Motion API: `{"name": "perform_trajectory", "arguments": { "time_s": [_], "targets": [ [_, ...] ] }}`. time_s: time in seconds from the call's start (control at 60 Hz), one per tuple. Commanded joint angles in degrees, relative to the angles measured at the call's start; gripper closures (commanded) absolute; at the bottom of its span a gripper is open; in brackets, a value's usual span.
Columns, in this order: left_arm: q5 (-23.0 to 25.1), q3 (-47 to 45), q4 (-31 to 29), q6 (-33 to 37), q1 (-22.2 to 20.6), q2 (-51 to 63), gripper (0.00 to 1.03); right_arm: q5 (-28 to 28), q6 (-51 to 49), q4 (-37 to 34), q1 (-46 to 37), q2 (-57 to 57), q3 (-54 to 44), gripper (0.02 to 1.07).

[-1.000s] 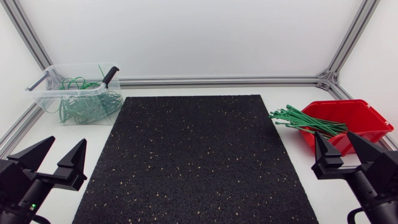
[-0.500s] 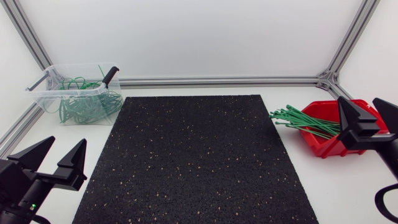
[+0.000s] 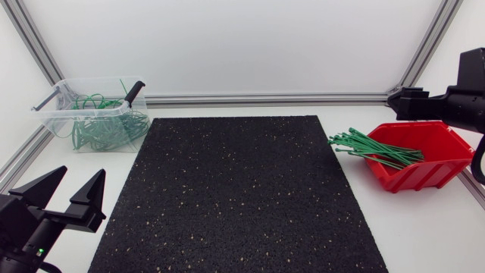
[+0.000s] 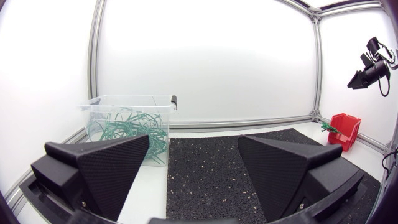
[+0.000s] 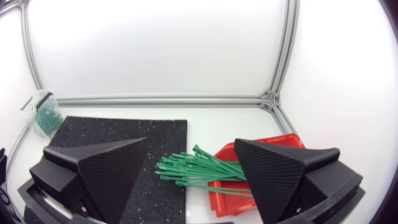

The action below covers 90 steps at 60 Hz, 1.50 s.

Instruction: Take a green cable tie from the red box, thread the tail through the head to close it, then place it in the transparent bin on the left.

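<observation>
The transparent bin [image 3: 57, 114] sat far left, with the left jaws spread and empty in front of it. Green cable ties [image 3: 375, 148] fanned over the red box [image 3: 436, 171] rim, beneath the spread right jaws. Light, springy and slick, they were probably best pinched singly at an overhanging end.

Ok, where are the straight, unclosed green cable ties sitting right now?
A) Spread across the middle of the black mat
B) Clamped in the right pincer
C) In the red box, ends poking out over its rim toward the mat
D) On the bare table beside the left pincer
C: the straight green cable ties lie in the red box, their ends reaching past its rim to the black mat, and the right pincer is open, holding nothing.
</observation>
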Motion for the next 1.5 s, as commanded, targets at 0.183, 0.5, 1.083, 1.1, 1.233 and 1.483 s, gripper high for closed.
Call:
{"name": "perform_trajectory", "arguments": {
  "time_s": [0.183, 0.5, 1.083, 1.1, 1.233, 1.483],
  "targets": [
    [0.2, -2.3, -0.6, -0.9, -0.4, -0.5, 0.04, -0.5, -21.7, -19.0, -3.0, 15.9, 15.7, 0.07],
    [0.2, -2.3, -0.7, -0.9, -0.6, -0.5, 0.04, -3.4, -40.2, -17.5, -5.2, 21.8, 13.9, 0.07],
    [0.1, -2.3, -0.9, -0.9, -1.2, -0.5, 0.04, -3.7, -74.9, -25.5, -7.5, 32.9, 14.6, 0.2],
    [0.1, -2.3, -0.9, -0.9, -1.2, -0.5, 0.04, -3.7, -75.5, -25.8, -7.5, 33.1, 14.6, 0.22],
    [0.1, -2.3, -1.0, -0.9, -1.2, -0.5, 0.04, -4.1, -80.6, -27.2, -8.4, 35.6, 14.5, 0.37],
    [0.1, -2.3, -1.0, -0.9, -1.6, -0.4, 0.04, -5.7, -82.6, -24.7, -8.1, 37.2, 14.0, 0.61]
  ]
}}
